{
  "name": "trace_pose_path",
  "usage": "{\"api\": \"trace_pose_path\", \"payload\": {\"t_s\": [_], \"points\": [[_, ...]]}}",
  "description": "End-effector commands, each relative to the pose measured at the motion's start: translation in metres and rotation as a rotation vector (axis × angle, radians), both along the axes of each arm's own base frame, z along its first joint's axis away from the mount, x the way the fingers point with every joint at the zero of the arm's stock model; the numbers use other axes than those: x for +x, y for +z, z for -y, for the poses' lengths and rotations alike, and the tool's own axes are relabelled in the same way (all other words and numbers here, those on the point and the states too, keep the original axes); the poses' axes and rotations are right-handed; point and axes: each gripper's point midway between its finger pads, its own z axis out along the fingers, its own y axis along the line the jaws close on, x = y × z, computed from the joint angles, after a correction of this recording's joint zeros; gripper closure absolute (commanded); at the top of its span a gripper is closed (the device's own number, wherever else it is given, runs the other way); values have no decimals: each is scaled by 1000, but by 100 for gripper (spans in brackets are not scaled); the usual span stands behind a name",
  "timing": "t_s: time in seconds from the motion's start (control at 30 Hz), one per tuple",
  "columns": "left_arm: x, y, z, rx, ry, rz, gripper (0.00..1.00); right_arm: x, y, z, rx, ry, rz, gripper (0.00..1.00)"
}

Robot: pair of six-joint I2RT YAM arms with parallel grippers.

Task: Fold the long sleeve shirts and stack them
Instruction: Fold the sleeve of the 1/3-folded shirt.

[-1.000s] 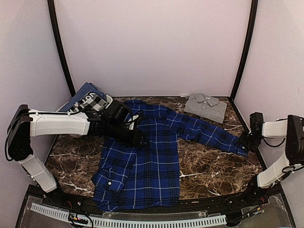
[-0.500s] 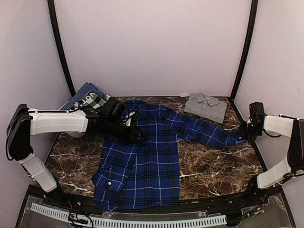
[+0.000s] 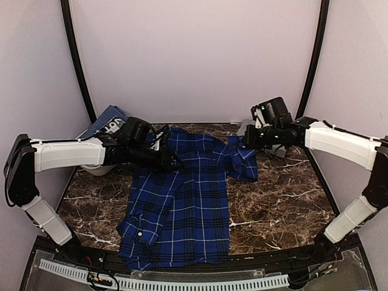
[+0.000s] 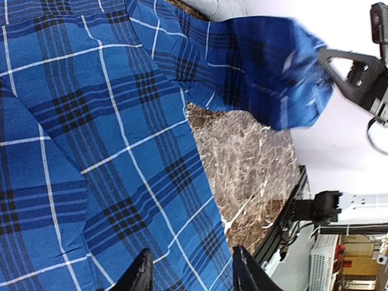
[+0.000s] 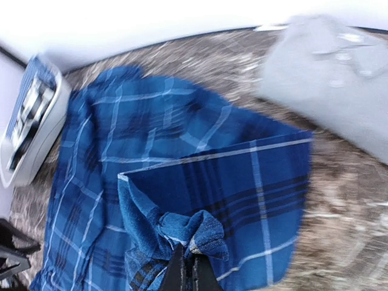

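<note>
Right wrist view: right fingers point(image 5: 185, 270) pinch a bunched sleeve of the plaid shirt point(image 5: 182, 157), grey shirt point(image 5: 339, 85) beyond. The left wrist view shows left fingers point(image 4: 142, 276) spread over the plaid.

walls point(image 3: 194, 60): plain pale white | frame: black curved poles point(image 3: 76, 66) | tabletop point(image 3: 273, 212): brown veined marble | light: even, perhaps overhead

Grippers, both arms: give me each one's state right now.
Left gripper: open, jaws apart over the plaid shirt, holding nothing.
Right gripper: closed, jaws pinching the plaid shirt's sleeve.
</note>
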Motion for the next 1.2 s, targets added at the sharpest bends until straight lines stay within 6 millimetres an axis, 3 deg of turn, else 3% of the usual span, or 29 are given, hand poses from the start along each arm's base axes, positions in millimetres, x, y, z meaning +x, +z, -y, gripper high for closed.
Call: {"api": "trace_pose_path", "payload": {"t_s": [0.0, 0.2, 0.3, 0.4, 0.5, 0.67, 0.77, 0.93, 1.17], "points": [[3, 13, -4, -92, 35, -11, 57, -1, -22, -92, 9, 158, -34, 100], [12, -11, -32, -64, 149, -60, 56, -15, -58, -194, 28, 361, -92, 100], [13, -26, -42, -55, 190, -80, 55, -23, -82, -222, 26, 419, -130, 100], [12, -38, -43, -58, 198, -101, 53, -30, -97, -237, 49, 453, -162, 100], [10, -51, -38, -73, 187, -132, 50, -36, -100, -243, 90, 482, -172, 89], [10, -64, -33, -108, 186, -165, 40, -51, -87, -243, 156, 527, -171, 57], [11, -70, -31, -119, 200, -185, 37, -57, -79, -235, 164, 526, -156, 47], [9, -73, -32, -99, 217, -188, 36, -53, -96, -206, 89, 473, -167, 44], [-1, -79, -41, -93, 261, -203, 34, -59, -110, -208, 85, 497, -194, 49]]}}
